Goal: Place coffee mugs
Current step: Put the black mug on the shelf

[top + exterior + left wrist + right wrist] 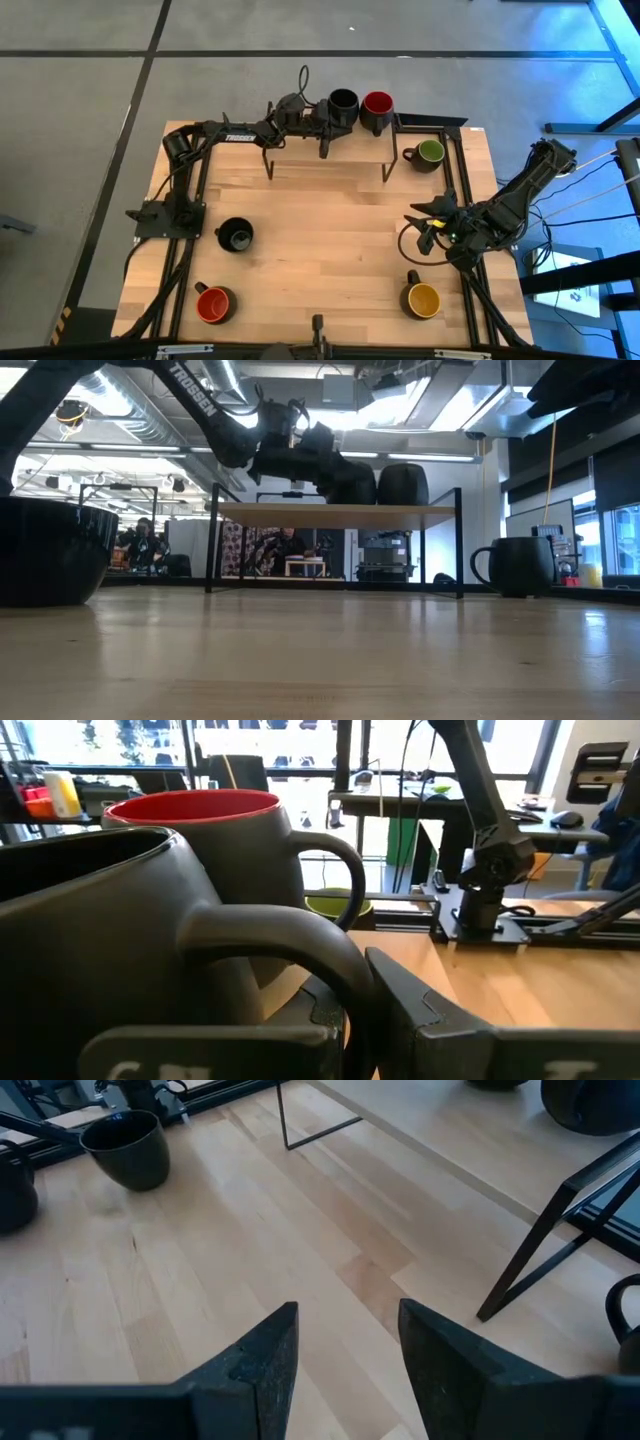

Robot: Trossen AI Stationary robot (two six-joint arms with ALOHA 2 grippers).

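On the far raised wooden shelf (300,140), my left gripper (328,118) pinches the black-lined ceramic mug's (343,105) handle beside the red-lined mug (377,107); release next.

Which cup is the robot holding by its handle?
The dark ceramic mug with the black inside, up on the wooden shelf beside the red-lined mug. The left gripper is shut on its handle; no gripper touches the other mugs.

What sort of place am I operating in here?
Probably a robotics lab or workshop: a wooden bench with railed arms, exposed ceiling ducts, and desks with monitors beyond.
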